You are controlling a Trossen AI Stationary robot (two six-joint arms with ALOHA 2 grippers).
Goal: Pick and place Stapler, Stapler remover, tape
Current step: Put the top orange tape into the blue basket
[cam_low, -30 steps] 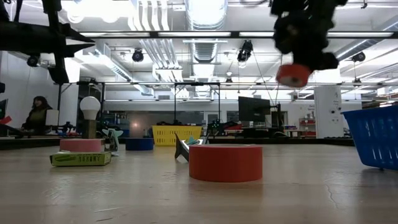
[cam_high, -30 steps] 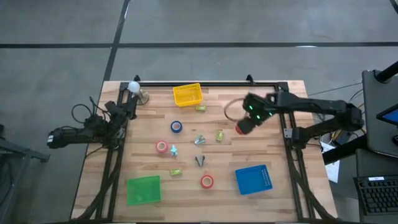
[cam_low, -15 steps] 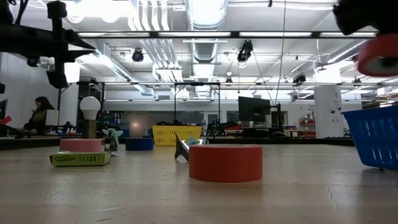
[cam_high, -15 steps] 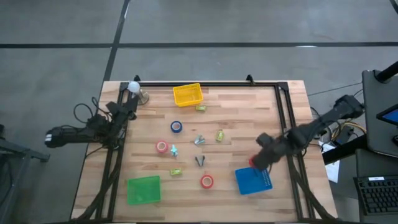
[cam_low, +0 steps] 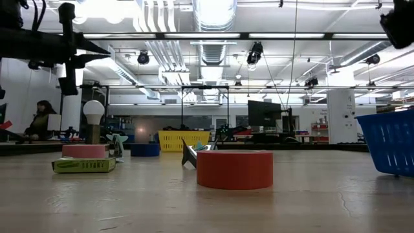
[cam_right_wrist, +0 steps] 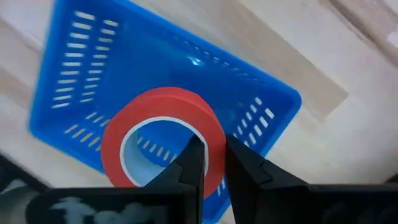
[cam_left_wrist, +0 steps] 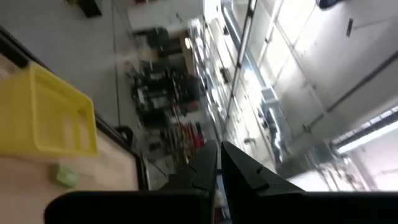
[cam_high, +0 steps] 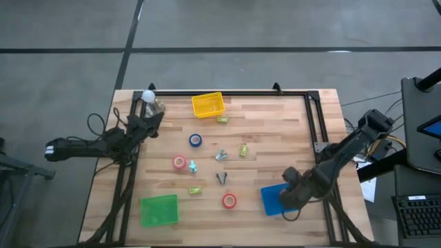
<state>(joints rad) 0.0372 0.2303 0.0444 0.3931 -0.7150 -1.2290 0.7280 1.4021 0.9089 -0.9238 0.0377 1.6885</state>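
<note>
One red tape roll (cam_right_wrist: 163, 135) sits clamped in the right gripper (cam_right_wrist: 211, 163) fingers — directly above the blue basket (cam_right_wrist: 74, 74). Left gripper (cam_left_wrist: 217, 167) waits at the counter (cam_high: 275, 131) edge — fingers together.

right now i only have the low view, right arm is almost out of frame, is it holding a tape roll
Observer: Yes. In the right wrist view the right gripper is shut on the red tape roll, pinching its wall.
Operator: where is it over the table
Observer: Above the blue basket; the high view shows the right gripper over that basket.
Operator: is the basket empty
Observer: The part of its floor that the wrist view shows is bare.
Operator: and the left arm
Observer: The left gripper waits by the table's far left corner, near the light bulb.
</note>
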